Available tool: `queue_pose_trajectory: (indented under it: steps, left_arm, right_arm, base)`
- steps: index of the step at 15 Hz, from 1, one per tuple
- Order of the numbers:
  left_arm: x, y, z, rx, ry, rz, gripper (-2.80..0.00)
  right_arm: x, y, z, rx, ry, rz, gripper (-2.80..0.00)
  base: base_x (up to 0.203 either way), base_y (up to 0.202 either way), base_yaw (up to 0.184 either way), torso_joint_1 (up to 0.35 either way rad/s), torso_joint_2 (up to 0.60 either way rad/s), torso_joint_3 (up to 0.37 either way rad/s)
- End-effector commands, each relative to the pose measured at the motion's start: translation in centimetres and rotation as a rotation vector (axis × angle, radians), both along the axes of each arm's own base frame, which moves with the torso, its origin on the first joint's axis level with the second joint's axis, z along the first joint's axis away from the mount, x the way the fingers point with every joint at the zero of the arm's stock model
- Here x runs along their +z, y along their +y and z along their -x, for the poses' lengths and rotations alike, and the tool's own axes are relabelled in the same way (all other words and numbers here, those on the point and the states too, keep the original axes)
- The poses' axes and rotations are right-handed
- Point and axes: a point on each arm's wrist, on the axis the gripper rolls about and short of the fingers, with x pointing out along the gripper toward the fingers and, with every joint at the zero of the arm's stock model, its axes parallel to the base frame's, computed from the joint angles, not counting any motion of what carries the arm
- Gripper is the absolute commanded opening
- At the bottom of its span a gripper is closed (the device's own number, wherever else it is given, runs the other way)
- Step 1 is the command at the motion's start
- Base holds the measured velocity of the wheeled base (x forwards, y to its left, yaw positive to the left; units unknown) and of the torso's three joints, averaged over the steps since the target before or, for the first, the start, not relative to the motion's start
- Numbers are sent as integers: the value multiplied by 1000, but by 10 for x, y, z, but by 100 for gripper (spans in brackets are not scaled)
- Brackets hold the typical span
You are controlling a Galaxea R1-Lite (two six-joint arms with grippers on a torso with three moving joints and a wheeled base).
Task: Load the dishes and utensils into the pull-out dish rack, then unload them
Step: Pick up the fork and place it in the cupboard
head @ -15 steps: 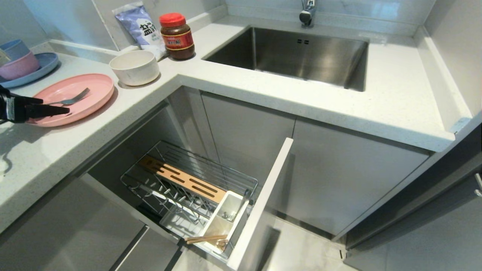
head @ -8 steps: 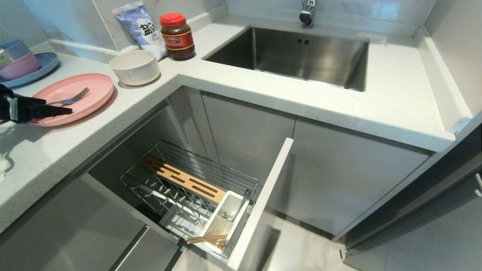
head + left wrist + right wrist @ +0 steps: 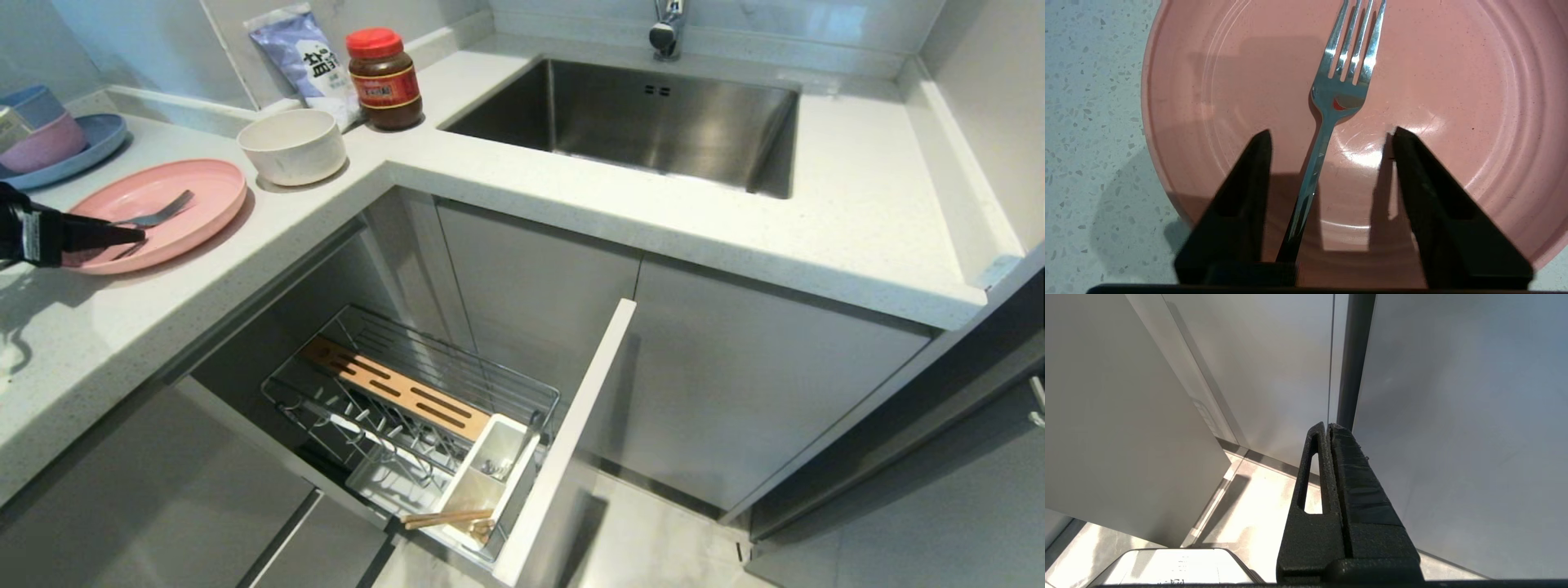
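Note:
The silver fork (image 3: 155, 216) (image 3: 1345, 81) lies on the pale-pink plate (image 3: 192, 188) (image 3: 1453, 81) at the counter's left. My left gripper (image 3: 135, 237) (image 3: 1331, 132) hovers low over the plate's near edge. It is open, and the fork's handle runs between its black fingers (image 3: 1249, 179) without touching either. The cream bowl (image 3: 292, 145) stands behind the plate. Below the counter, the pull-out dish rack (image 3: 522, 390) is drawn out, with the chopsticks (image 3: 447, 518) lying across its white caddy (image 3: 478, 490). My right gripper (image 3: 1327, 426) is shut, parked low by cabinet panels.
Stacked blue and pink bowls on a blue plate (image 3: 77, 155) sit at the far left. A red-lidded jar (image 3: 384, 80) and a salt bag (image 3: 306, 57) stand by the wall. The steel sink (image 3: 637, 122) lies to the right. The rack's grey front panel (image 3: 571, 441) juts out.
The left gripper's fingers have drawn closer together on either side of the fork's handle. The arm itself has barely shifted, and nothing else moved.

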Motion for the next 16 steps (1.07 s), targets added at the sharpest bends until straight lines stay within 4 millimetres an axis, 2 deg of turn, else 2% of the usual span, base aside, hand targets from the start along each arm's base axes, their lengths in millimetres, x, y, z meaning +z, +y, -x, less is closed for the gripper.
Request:
queue_pose_trajectory:
  steps: [1, 8, 10, 13, 16]
  left_arm:
    - [0, 0, 0, -5, 0, 1, -280]
    - [0, -6, -3, -8, 5, -9, -280]
    - [6, -10, 1, -9, -7, -13, -280]
    - [29, -24, 24, 6, -41, 8, -280]
    - [65, -48, 63, 51, -95, 95, -280]
  right_arm:
    - [0, 0, 0, 0, -3, 0, -280]
    - [0, 0, 0, 0, -2, 0, -280]
    - [0, 0, 0, 0, -3, 0, -280]
    - [0, 0, 0, 0, -1, 0, -280]
    - [0, 0, 0, 0, -1, 0, -280]
  base:
    - [0, 0, 0, 0, 0, 0]
    - [0, 0, 0, 0, 0, 0]
    - [0, 0, 0, 0, 0, 0]
    - [0, 0, 0, 0, 0, 0]
    - [0, 0, 0, 0, 0, 0]
